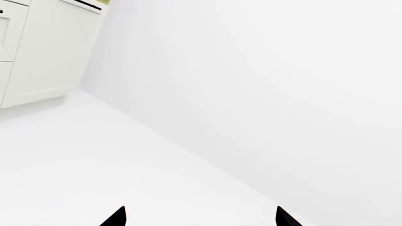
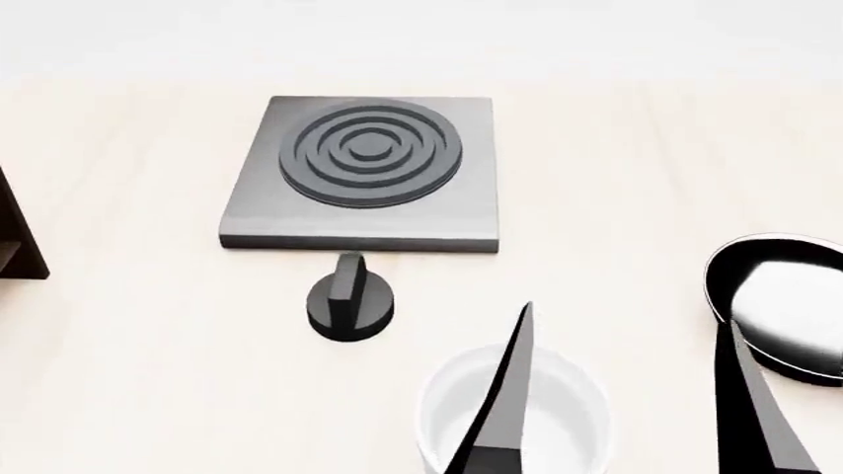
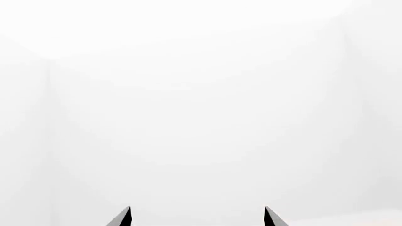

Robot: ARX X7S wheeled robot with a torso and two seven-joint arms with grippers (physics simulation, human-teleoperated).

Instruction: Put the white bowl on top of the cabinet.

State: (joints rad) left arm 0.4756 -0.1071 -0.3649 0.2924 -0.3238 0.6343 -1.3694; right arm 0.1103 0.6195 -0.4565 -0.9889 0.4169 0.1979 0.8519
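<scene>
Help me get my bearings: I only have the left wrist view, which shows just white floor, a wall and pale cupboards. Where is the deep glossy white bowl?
Observer: In the head view, the deep glossy white bowl sits on the pale wooden tabletop at the near edge, nearer than the round black knob.
Operator: Is a gripper near it?
Observer: The right gripper is open. One black finger crosses in front of the bowl, and the other lies towards the black frying pan.
Operator: And the cabinet?
Observer: A sliver of the dark brown wood-grain cabinet shows at the far left edge, left of the grey square stove plate.
</scene>
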